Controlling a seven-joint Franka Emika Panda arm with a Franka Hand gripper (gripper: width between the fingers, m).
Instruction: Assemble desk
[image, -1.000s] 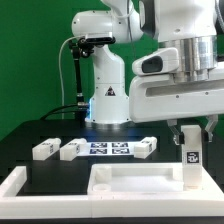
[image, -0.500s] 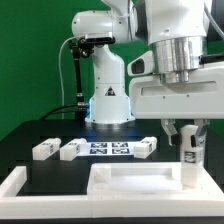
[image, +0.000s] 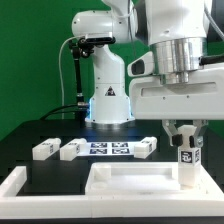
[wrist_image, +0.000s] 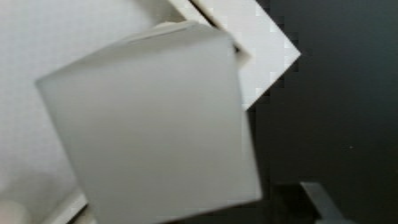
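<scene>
The desk slab (image: 120, 181), white with a raised rim, lies at the front of the black table. My gripper (image: 186, 141) is shut on a white block leg (image: 188, 162) and holds it upright, with its lower end at the slab's corner on the exterior view's right. I cannot tell whether the leg touches the slab. Three more legs lie at the back: two on the left (image: 44, 149) (image: 72, 149) and one further right (image: 143, 148). In the wrist view the held leg (wrist_image: 151, 130) fills most of the picture over the slab (wrist_image: 54, 40), and one fingertip (wrist_image: 322, 201) shows.
The marker board (image: 105, 149) lies flat between the loose legs. The white frame (image: 18, 184) borders the table at the front left. The robot's base (image: 105, 95) stands behind the parts.
The wrist has turned, and the gripper with the leg has shifted slightly towards the exterior view's left. The leg stays upright over the slab's corner.
</scene>
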